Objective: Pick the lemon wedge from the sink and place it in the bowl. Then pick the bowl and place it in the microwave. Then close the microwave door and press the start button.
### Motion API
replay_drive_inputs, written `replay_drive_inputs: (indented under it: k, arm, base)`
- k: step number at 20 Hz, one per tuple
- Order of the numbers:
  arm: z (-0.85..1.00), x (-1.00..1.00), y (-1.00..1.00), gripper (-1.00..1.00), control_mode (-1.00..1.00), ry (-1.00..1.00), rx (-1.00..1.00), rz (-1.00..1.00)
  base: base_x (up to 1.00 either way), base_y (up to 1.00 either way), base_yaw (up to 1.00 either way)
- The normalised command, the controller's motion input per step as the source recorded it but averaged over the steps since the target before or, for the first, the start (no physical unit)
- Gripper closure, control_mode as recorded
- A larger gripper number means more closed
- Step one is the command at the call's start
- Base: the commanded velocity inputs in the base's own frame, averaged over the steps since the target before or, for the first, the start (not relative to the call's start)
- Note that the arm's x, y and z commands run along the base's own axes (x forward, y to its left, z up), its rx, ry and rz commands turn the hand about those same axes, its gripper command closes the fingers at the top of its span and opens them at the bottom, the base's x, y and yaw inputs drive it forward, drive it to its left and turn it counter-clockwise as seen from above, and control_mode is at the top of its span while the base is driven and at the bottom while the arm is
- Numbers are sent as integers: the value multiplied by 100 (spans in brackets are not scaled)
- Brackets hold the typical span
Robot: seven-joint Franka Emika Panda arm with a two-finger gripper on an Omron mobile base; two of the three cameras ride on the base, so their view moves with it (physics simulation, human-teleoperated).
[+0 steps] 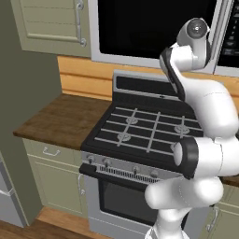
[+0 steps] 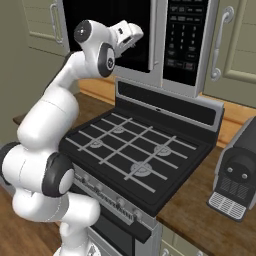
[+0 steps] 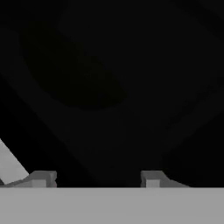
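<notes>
Nearest the cameras, the white arm was seen rising over the stove (image 2: 135, 150), with nothing on the burner grates. Beyond it, the gripper (image 2: 131, 34) was held against the black glass of the microwave door (image 2: 107, 30), at about eleven o'clock from the stove in the right base view. Two finger tips (image 3: 41, 178) were seen well apart with nothing between them, so the jaws were taken as open and empty. The door appeared closed, with its bar handle (image 2: 156, 32) just beside the keypad panel (image 2: 183, 35) of the microwave (image 2: 200, 87). The door was judged stiff and heavy on its hinge, the glass slippery; the start button was judged to need only a light, square press.
</notes>
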Motion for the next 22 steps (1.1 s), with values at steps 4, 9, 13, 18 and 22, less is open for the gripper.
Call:
replay_drive_inputs:
  k: [4, 9, 13, 18, 22]
  arm:
    - [-25, 99, -20, -100, -100, -20, 8, 0]
    - [-46, 73, -3, -100, -100, -23, 9, 0]
    - [-33, 37, 0, -100, -100, -17, 18, 0]
    - [33, -64, 3, -100, -100, -2, 25, -3]
    - [44, -100, 0, -100, -100, 0, 30, -7]
  base:
    - [0, 0, 0]
    - [0, 0, 0]
    - [0, 0, 0]
    - [0, 0, 0]
    - [0, 0, 0]
